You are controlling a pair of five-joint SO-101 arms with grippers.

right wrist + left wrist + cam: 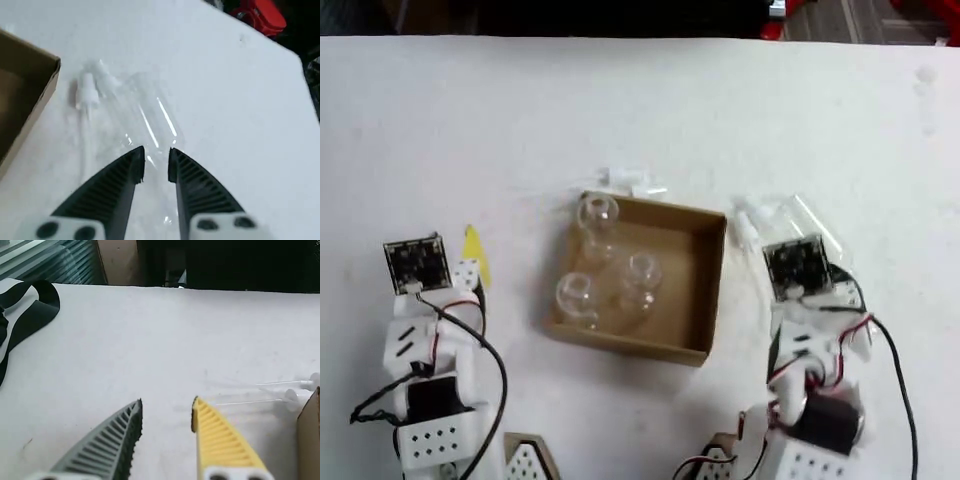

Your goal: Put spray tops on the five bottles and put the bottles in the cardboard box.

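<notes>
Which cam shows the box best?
High view: it shows the whole box from above, open, with clear bottles lying inside. The right wrist view cuts the box down to one corner. The left wrist view has the box as a sliver of wall at the frame edge.

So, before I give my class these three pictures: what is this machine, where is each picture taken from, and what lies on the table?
These are two small robot arms at a white table. One picture looks down from above; the other two come from a camera on each arm's wrist. In the middle stands a cardboard box with clear bottles inside. Loose spray tops lie just beyond its far side. The left arm's fingers are open and hold nothing. The right arm's fingers, also open, point at two more bottles lying on their sides, a spray top beside them.
</notes>
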